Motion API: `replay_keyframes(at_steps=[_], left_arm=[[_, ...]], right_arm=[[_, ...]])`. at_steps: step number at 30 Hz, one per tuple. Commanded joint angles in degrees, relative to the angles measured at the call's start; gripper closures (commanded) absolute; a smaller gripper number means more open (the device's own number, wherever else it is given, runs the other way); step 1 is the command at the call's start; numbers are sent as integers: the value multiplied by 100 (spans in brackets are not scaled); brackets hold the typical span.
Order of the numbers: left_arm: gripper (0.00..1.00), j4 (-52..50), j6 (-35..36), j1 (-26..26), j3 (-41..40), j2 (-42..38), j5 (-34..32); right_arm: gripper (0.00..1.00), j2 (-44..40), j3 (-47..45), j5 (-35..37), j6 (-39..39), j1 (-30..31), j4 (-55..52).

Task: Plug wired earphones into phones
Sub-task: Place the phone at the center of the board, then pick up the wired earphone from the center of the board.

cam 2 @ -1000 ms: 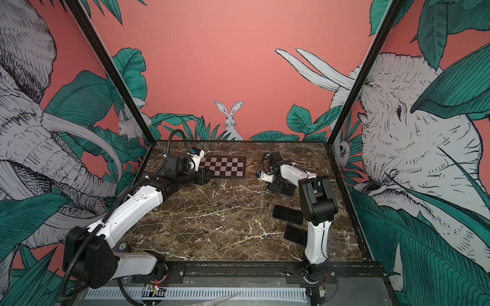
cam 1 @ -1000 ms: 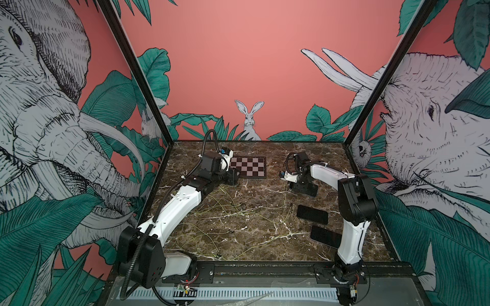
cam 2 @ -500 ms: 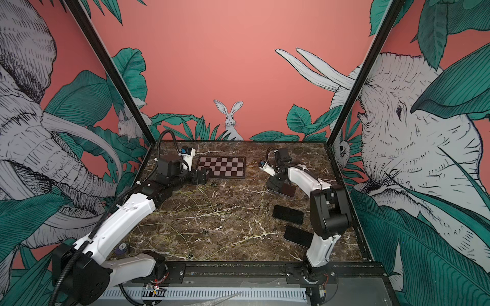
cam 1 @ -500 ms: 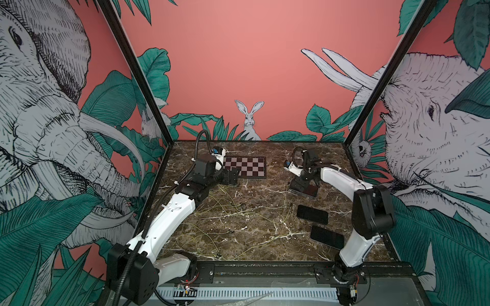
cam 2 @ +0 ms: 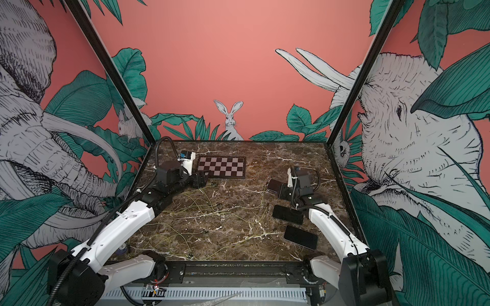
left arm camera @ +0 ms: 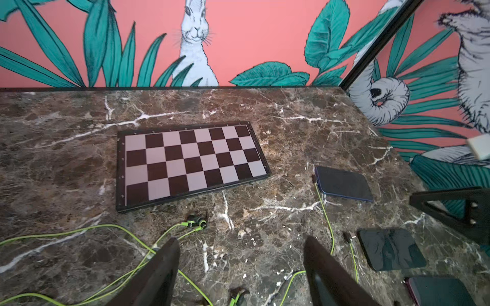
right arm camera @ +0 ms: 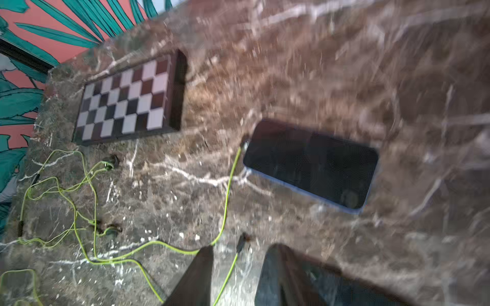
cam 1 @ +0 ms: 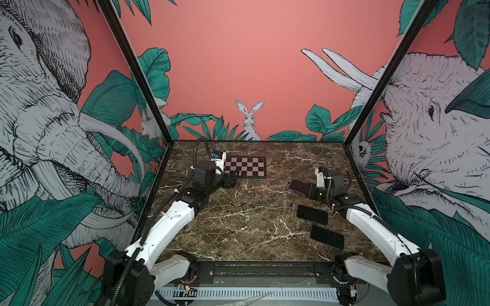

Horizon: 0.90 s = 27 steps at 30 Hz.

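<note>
Phones (cam 1: 312,214) near table's (cam 1: 305,152) right edge — earphones (left arm camera: 197,222) strewn centrally.

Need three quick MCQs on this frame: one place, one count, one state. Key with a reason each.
1. Where does the checkerboard lie? A by the back wall; B at the front edge; C under a phone.
2. How many phones are on the table? A two; B three; C five.
3. The left gripper is: A open, empty; B shut on a phone; C shut on the checkerboard.
Key: 1 A, it sits at the far end, near the wall; 2 B, three show in both top views; 3 A, its fingers stand wide apart, gripping nothing.
</note>
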Motion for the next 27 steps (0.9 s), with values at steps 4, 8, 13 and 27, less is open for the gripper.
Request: replay_keyframes(at_steps=[4,8,13,27], left_arm=[[35,-315,-491,-562,553,867,1284],[37,-593,-190,-565,394,945,865],[38,-213,-174,-559,-27,659,676],[38,-393,-218,-559,42,643,673]], right_arm=[[72,-50,-1008,167,2285,480,1513],[76,668,-939,319,2463,764,1820],[83,1356,-709,730,2595,1103,2210],[77,1644,-789,1397,2656,1112,2262]])
